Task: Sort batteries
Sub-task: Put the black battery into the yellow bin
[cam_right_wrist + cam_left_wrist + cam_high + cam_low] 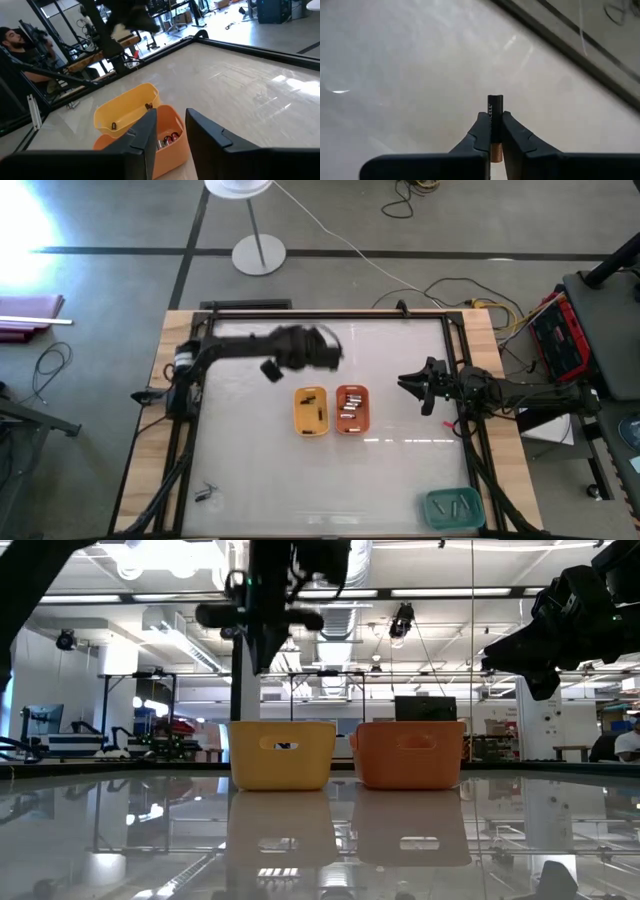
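Note:
My left gripper (272,370) hangs above the table, left of and beyond the yellow tray (311,410), shut on a black battery (495,112) with a copper-coloured end. In the low view it (265,650) is high above the yellow tray (281,754). The yellow tray holds a few dark batteries (309,399); the orange tray (352,408) holds several silvery ones (350,408). My right gripper (172,125) waits open at the table's right (415,385), nothing between its fingers. My left gripper pinches the battery between its two fingers (481,131). The battery lies along the fingers: its black end (495,100) sticks out past the fingertips, and its copper end (495,150) sits back between them. It is lifted clear of the table.
A teal tray (452,505) with a few batteries stands at the near right corner. A couple of loose batteries (205,493) lie near the table's near left. A black frame (330,313) edges the table. A person (17,42) shows beyond the table.

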